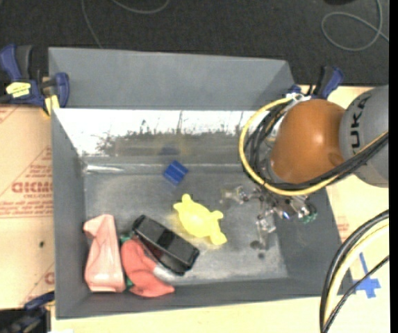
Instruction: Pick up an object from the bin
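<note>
My claw (268, 220) hangs over bare floor at the bin's (171, 82) right side; can't tell if it's wide or narrow. Nearest: 1 yellow rubbery toy (199, 219), mid-bin, near me. Prob. light, squashy, a bit slick, so I'd pinch its fat middle. Further off: black case (165, 245), pink cloth (103, 252).

You have a soft yellow toy (200, 219) lying flat mid-floor in the bin (68, 207). Just left of it, a black rectangular case (165, 244) lies tilted over a red cloth (143, 275). A bunched pink cloth (103, 254) lies beside them. A small blue block (175, 173) sits near the back wall.
</note>
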Action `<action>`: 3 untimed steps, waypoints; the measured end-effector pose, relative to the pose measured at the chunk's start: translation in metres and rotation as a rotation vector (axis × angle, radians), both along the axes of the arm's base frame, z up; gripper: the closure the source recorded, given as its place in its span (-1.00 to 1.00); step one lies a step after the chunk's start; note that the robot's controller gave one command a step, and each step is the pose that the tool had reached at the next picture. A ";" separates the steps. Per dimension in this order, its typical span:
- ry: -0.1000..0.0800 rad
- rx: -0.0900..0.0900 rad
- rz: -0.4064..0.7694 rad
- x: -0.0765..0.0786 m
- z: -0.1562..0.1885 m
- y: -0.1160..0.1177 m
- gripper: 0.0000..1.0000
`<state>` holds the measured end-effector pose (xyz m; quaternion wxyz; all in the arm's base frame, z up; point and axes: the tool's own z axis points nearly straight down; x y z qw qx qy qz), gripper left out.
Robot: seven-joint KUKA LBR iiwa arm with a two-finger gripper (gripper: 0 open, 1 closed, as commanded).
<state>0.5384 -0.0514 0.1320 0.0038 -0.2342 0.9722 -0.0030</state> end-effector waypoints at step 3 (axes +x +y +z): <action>-0.008 -0.006 0.502 0.062 -0.054 0.089 1.00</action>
